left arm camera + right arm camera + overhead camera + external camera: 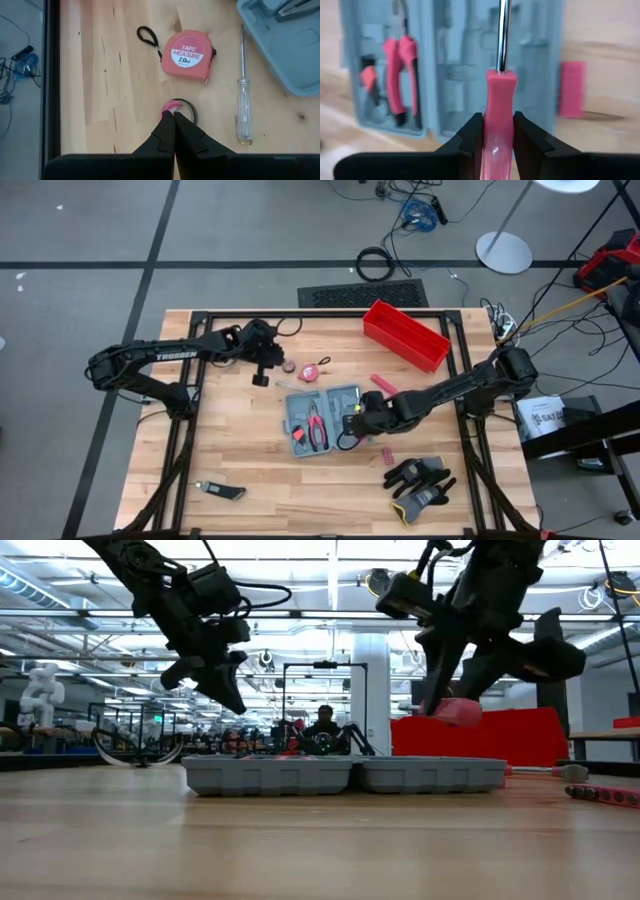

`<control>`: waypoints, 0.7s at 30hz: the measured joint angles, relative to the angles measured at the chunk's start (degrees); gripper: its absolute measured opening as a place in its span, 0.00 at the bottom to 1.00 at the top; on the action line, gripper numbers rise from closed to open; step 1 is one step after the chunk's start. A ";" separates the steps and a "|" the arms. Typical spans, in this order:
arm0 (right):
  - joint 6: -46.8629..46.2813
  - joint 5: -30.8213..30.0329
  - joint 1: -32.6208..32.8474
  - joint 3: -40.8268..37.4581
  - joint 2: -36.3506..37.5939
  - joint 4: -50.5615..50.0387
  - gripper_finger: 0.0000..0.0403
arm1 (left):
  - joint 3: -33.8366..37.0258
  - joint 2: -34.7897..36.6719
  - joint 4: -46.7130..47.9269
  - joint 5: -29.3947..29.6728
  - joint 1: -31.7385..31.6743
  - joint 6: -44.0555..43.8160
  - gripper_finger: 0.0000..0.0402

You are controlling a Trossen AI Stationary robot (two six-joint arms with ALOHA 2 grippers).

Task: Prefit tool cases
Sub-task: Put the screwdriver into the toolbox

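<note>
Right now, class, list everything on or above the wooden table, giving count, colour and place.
Hinged plastic tool case: one, grey-blue, open at the table's middle.
Pliers: one, pink-handled, slotted in the case.
Pink-handled screwdriver: one, held above the case.
Tape measure: one, pink, beyond the case.
Clear-handled screwdriver: one, beside the tape measure.
Open plastic bin: one, red, far right corner.
Work gloves: a pair, black and grey, near right.
Utility knife: one, dark, near left.
Left gripper: shut, above the table beside the tape measure.
Right gripper: shut on the pink-handled screwdriver.
</note>
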State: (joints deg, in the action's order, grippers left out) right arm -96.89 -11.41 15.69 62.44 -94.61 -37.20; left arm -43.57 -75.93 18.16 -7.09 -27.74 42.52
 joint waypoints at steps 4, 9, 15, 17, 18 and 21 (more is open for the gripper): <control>1.48 1.32 -0.99 5.18 -2.22 -7.44 0.17 | 0.00 -0.01 0.24 -0.01 0.01 -0.10 0.00; 4.85 2.37 -2.23 9.38 -4.90 -10.58 0.17 | 0.00 0.01 0.52 -0.01 0.01 -0.19 0.00; 7.05 6.09 -3.00 9.98 -7.18 -12.82 0.17 | -0.02 0.01 1.44 -0.03 0.01 -0.19 0.00; 7.63 6.92 -3.24 9.98 -7.30 -12.83 0.17 | -0.02 0.01 2.14 -0.10 -0.01 -0.19 0.00; 7.74 7.03 -3.35 9.98 -7.30 -12.89 0.17 | -0.02 0.01 2.09 -0.14 -0.01 -0.21 0.00; 8.03 7.04 -3.40 10.00 -7.30 -13.08 0.17 | -0.02 0.01 2.05 -0.25 0.01 -0.23 0.00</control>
State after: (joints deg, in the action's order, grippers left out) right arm -88.86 -4.37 12.28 72.44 -101.91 -50.27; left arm -43.59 -75.92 20.21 -7.33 -27.73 42.28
